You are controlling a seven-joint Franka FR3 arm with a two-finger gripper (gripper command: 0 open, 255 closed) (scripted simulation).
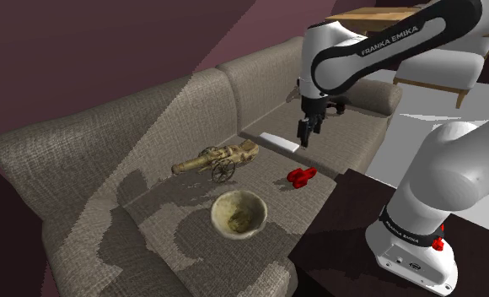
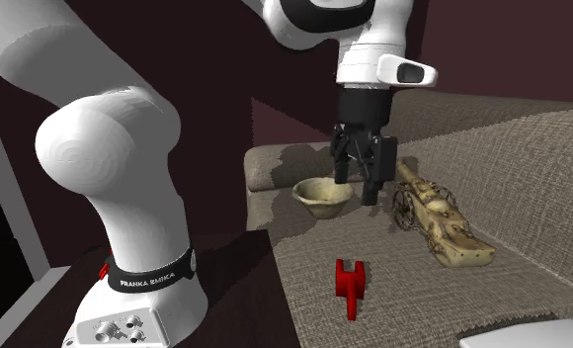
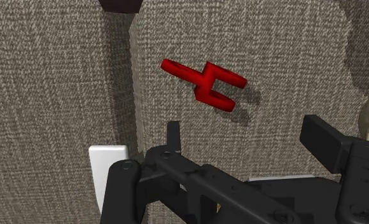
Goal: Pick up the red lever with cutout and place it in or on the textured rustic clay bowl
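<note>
The red lever (image 1: pixel 301 175) is lying flat on the sofa (image 1: pixel 108 143) seat, well apart from the rough beige bowl (image 1: pixel 234 215) sitting upright on the same cushion. The hand (image 1: pixel 304 139) is hovering over the seat near the lever, fingers spread wide, gripping nothing. A toy cannon (image 1: pixel 217 159) is resting behind the bowl.

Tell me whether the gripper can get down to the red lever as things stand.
Probably yes. The gripper hangs open over the sofa cushion, where the red lever lies alone on bare fabric. Nothing sits between them, and the toy cannon stands clear of it.
</note>
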